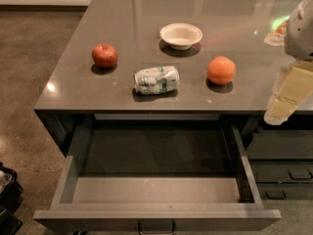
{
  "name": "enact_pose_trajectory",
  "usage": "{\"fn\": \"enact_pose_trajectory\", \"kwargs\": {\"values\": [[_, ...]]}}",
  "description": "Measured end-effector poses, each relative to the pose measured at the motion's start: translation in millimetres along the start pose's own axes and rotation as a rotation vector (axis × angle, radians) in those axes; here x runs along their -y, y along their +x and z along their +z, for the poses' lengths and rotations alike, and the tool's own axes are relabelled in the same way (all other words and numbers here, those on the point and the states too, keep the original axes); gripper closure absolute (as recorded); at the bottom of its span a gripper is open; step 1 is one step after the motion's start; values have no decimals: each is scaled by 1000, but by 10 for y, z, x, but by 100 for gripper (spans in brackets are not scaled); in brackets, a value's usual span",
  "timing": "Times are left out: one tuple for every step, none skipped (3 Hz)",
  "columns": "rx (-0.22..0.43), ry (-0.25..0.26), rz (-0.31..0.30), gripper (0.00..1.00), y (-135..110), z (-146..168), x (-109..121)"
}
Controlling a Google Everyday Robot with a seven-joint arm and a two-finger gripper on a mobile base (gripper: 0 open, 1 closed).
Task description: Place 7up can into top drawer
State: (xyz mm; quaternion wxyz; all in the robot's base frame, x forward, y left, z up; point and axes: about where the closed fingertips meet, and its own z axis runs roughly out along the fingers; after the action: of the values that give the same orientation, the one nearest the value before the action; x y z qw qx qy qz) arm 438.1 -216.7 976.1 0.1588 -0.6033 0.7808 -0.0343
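The 7up can (pixel 156 80), dented, white and silver with green markings, lies on its side on the grey countertop (pixel 122 28) near the front edge. The top drawer (pixel 156 212) is pulled wide open below it, its dark inside empty, with a small metal handle (pixel 156 227) on its front. My gripper (pixel 286 99) hangs at the right edge of the view over the counter's front right part, well to the right of the can and apart from it. It holds nothing that I can see.
A red apple (pixel 104 56) sits left of the can, an orange (pixel 221 70) to its right, and a white bowl (pixel 181 35) behind it. Narrower dark drawers (pixel 281 173) are at the lower right. Brown floor lies to the left.
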Motion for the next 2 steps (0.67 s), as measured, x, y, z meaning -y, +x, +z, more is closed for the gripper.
{"fn": "enact_pose_trajectory", "kwargs": {"values": [[0, 0, 0, 0, 0, 0, 0], [12, 9, -11, 0, -56, 0, 36]]}}
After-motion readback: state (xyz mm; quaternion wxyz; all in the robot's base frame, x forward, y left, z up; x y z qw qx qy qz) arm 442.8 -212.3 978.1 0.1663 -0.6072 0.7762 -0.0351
